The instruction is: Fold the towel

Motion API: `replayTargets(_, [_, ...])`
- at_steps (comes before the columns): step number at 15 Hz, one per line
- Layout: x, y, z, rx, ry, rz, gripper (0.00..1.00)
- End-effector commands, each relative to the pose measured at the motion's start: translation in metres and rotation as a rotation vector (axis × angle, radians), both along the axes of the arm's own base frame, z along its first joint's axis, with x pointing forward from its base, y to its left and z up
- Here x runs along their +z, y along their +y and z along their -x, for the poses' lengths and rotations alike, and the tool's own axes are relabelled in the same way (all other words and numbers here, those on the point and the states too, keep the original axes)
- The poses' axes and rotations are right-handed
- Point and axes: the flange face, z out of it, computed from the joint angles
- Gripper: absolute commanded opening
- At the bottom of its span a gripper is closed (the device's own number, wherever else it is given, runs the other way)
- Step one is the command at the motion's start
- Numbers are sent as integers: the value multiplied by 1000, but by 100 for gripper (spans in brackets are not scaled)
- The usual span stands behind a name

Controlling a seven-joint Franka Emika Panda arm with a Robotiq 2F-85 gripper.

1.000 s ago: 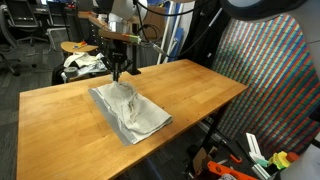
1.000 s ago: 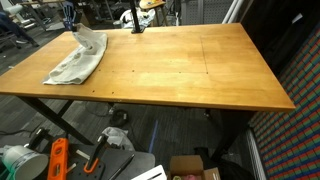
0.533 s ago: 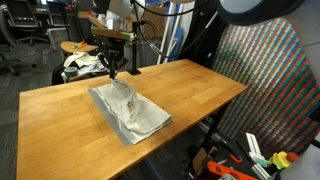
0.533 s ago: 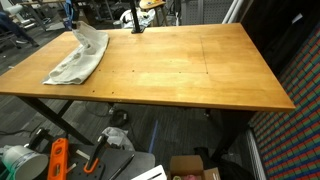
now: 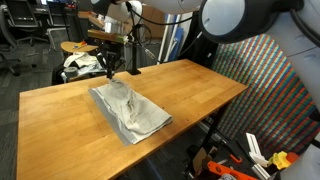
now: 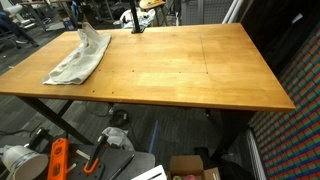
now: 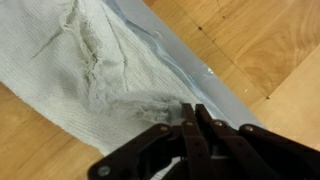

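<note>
The towel (image 5: 131,113) is a light grey, wrinkly cloth lying on the wooden table (image 5: 190,88) near one long edge. One part of it is drawn up into a peak. My gripper (image 5: 110,70) hangs over that peak, shut on a pinch of towel fabric. In the other exterior view the towel (image 6: 75,62) lies at the table's far corner, its raised tip reaching up to the gripper (image 6: 83,24). The wrist view shows the dark fingers (image 7: 187,120) pressed together on the towel (image 7: 90,70), with bare wood beyond its edge.
A white-and-dark fabric bundle (image 5: 82,63) sits on a seat behind the table. A colourful woven panel (image 5: 265,75) stands beside the table. Tools litter a dark side table in front, with an open box beside it. The table (image 6: 190,70) is bare wood away from the towel.
The gripper has shifted slightly toward the table's back edge while staying shut, drawing the towel's pinched peak along with it. The rest of the towel lies as before.
</note>
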Motion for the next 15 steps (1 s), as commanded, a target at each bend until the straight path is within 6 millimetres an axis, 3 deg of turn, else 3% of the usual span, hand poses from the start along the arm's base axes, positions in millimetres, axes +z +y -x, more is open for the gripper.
replayTargets(1, [6,6,-12,-33,-22,-2,9])
replayTargets(15, [2,35,-17,-35,-31,-30,9])
